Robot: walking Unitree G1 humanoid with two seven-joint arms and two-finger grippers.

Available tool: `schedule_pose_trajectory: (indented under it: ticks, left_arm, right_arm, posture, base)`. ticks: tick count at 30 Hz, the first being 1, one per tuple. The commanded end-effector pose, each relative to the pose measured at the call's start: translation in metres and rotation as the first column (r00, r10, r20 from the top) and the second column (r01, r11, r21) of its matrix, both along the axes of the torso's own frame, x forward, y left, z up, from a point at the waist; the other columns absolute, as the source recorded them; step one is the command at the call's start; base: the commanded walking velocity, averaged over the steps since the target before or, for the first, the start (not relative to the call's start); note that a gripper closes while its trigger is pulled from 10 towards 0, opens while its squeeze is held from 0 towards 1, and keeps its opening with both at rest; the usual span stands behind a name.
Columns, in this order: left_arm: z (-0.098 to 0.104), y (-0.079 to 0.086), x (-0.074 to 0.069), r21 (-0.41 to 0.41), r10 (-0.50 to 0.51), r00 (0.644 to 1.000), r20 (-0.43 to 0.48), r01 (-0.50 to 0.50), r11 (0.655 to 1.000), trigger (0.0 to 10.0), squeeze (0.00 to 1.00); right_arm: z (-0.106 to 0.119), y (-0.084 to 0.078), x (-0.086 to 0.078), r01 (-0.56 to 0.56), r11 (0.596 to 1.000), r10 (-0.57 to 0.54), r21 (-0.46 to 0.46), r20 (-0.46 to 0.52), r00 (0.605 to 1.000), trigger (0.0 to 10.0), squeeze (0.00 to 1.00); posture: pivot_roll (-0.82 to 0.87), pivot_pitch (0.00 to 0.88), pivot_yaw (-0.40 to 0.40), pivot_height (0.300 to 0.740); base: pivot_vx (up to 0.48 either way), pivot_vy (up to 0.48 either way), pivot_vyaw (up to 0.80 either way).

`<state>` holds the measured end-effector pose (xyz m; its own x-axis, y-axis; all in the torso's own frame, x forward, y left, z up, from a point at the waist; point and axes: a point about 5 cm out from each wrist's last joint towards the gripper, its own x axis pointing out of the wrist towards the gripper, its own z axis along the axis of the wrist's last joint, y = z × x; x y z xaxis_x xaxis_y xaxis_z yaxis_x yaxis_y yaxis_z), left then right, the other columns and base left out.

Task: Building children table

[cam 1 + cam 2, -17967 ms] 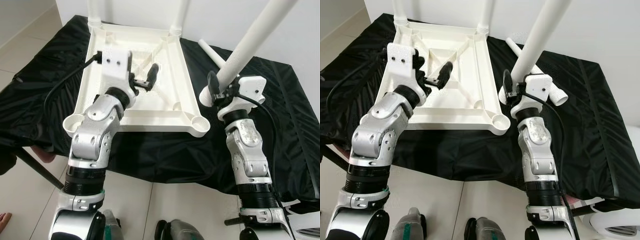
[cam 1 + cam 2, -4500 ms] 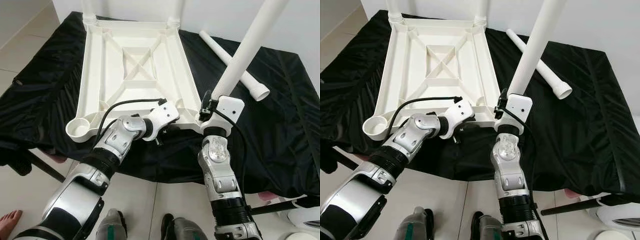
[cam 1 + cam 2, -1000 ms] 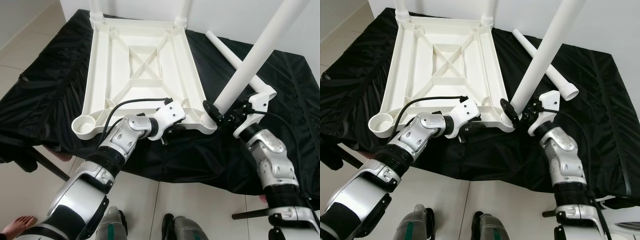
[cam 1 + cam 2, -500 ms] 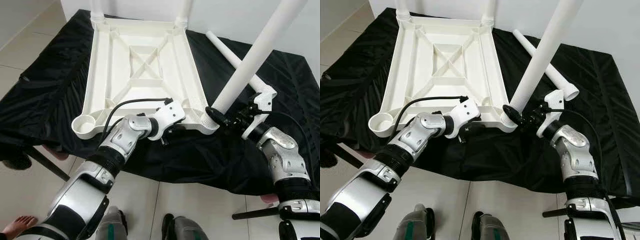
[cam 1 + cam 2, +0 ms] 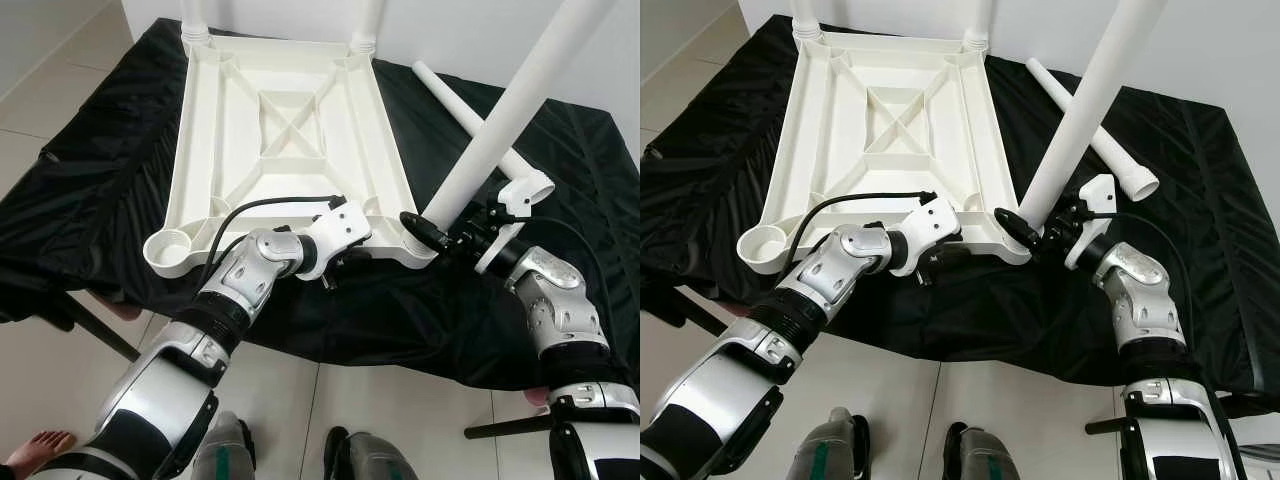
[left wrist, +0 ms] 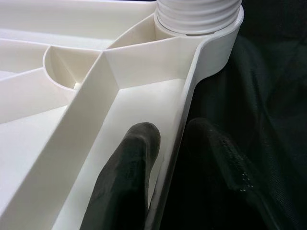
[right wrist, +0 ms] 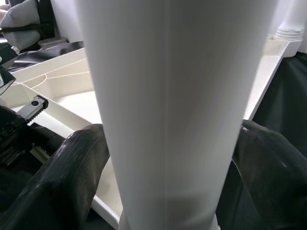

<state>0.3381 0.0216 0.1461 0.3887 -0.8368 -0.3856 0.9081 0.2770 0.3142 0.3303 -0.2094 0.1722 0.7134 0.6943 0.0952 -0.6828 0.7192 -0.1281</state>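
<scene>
The white table top (image 5: 285, 140) lies upside down on a black cloth. Two legs (image 5: 365, 25) stand in its far corners. A third white leg (image 5: 505, 115) rises at a slant from the near right corner socket (image 5: 415, 245). My right gripper (image 5: 440, 232) is shut on this leg just above its threaded base, with one black finger (image 7: 72, 167) on each side of it. My left gripper (image 5: 340, 262) is shut on the near rim, one finger (image 6: 129, 167) inside the rim and one outside. The near left socket (image 5: 168, 250) holds nothing.
A loose white leg (image 5: 445, 92) lies on the black cloth (image 5: 90, 170) behind the slanted one. The cloth hangs over the near edge above a tiled floor (image 5: 400, 420). A person's bare foot (image 5: 30, 455) is at the lower left.
My right forearm has swung outward to the right and its wrist has turned around the leg's base. The leg has gone into the near right socket. The left gripper has moved down to the near rim and closed.
</scene>
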Motion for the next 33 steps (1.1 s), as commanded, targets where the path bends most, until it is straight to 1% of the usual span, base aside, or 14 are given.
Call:
schedule_pose_trajectory:
  ticks: [1,3,4,6,10,13,14,17,21,22,24,25,26,33]
  left_arm:
    - [-0.0043,-0.0020,-0.0015,0.039,-0.027,1.000,-0.011,0.027,0.999,10.0,0.00]
    - [-0.0042,-0.0021,-0.0015,0.039,-0.027,1.000,-0.011,0.027,0.999,10.0,0.00]
    - [-0.0042,-0.0020,-0.0015,0.038,-0.027,1.000,-0.012,0.027,0.999,10.0,0.00]
    - [-0.0042,-0.0017,-0.0014,0.038,-0.026,1.000,-0.012,0.027,0.999,10.0,0.00]
    - [-0.0040,-0.0011,-0.0012,0.038,-0.025,1.000,-0.011,0.025,0.999,10.0,0.00]
    - [-0.0039,-0.0011,-0.0011,0.038,-0.025,1.000,-0.011,0.025,0.999,10.0,0.00]
    - [-0.0038,-0.0011,-0.0011,0.038,-0.025,1.000,-0.011,0.025,0.999,10.0,0.00]
    - [-0.0038,-0.0011,-0.0011,0.038,-0.026,1.000,-0.010,0.026,0.999,10.0,0.00]
    - [-0.0037,-0.0012,-0.0012,0.037,-0.026,1.000,-0.011,0.027,0.999,10.0,0.00]
    - [-0.0037,-0.0013,-0.0012,0.037,-0.026,1.000,-0.011,0.027,0.999,10.0,0.00]
    - [-0.0037,-0.0013,-0.0012,0.037,-0.026,1.000,-0.011,0.027,0.999,10.0,0.00]
    - [-0.0037,-0.0014,-0.0011,0.036,-0.026,1.000,-0.011,0.026,0.999,10.0,0.00]
    - [-0.0038,-0.0016,-0.0011,0.035,-0.025,1.000,-0.012,0.026,0.999,10.0,0.00]
    - [-0.0040,-0.0018,-0.0012,0.034,-0.024,1.000,-0.012,0.025,0.999,10.0,0.00]
  right_arm:
    - [-0.0021,-0.0006,0.0019,-0.002,1.000,0.002,-0.005,-0.001,1.000,7.5,0.00]
    - [-0.0020,-0.0005,0.0024,-0.002,1.000,0.002,-0.005,0.000,1.000,8.2,0.00]
    - [-0.0020,-0.0009,0.0030,0.002,1.000,-0.002,-0.005,0.001,1.000,6.6,0.00]
    - [-0.0020,-0.0014,0.0033,0.004,1.000,-0.004,-0.007,0.002,1.000,6.6,0.00]
    - [-0.0025,-0.0043,0.0038,0.012,1.000,-0.012,-0.013,0.002,1.000,4.4,0.00]
    - [-0.0027,-0.0052,0.0039,0.014,1.000,-0.013,-0.014,0.002,1.000,4.4,0.00]
    - [-0.0026,-0.0059,0.0038,0.014,1.000,-0.014,-0.014,0.002,1.000,2.4,0.00]
    - [-0.0030,-0.0075,0.0034,0.016,1.000,-0.016,-0.019,0.002,1.000,0.0,0.00]
    - [-0.0032,-0.0079,0.0031,0.015,1.000,-0.015,-0.022,0.002,1.000,0.0,0.00]
    - [-0.0038,-0.0081,0.0028,0.021,1.000,-0.022,-0.020,-0.003,1.000,2.7,0.00]
    - [-0.0038,-0.0081,0.0028,0.021,1.000,-0.022,-0.020,-0.003,1.000,2.7,0.00]
    - [-0.0043,-0.0078,0.0021,0.026,0.999,-0.026,-0.018,-0.005,1.000,4.8,0.00]
    - [-0.0049,-0.0065,0.0015,0.039,0.999,-0.039,-0.010,-0.008,0.999,10.0,0.00]
    - [-0.0058,-0.0018,-0.0005,0.062,0.998,-0.062,0.017,-0.007,0.998,10.0,0.00]
  posture:
    - [0.02,0.095,-0.045,0.740]
    - [0.02,0.096,-0.045,0.740]
    - [0.02,0.097,-0.045,0.740]
    - [0.02,0.097,-0.045,0.740]
    - [0.02,0.097,-0.046,0.740]
    - [0.02,0.097,-0.046,0.740]
    - [0.01,0.097,-0.045,0.740]
    - [0.01,0.098,-0.045,0.740]
    - [0.01,0.099,-0.046,0.740]
    - [0.01,0.100,-0.047,0.740]
    - [0.01,0.100,-0.047,0.740]
    - [0.01,0.101,-0.048,0.740]
    - [0.01,0.101,-0.049,0.740]
    - [0.01,0.102,-0.053,0.740]
  base:
    - [0.000,0.000,0.00]
    - [0.000,0.000,0.00]
    - [0.000,0.000,0.00]
    - [0.000,0.000,0.00]
    - [0.000,0.000,0.00]
    - [0.000,0.000,0.00]
    - [0.000,0.000,0.00]
    - [0.000,0.000,0.00]
    - [0.000,0.000,0.00]
    - [0.000,0.000,0.00]
    - [0.000,0.000,0.00]
    - [0.000,0.000,0.00]
    - [0.000,0.000,0.00]
    - [0.000,0.000,0.00]
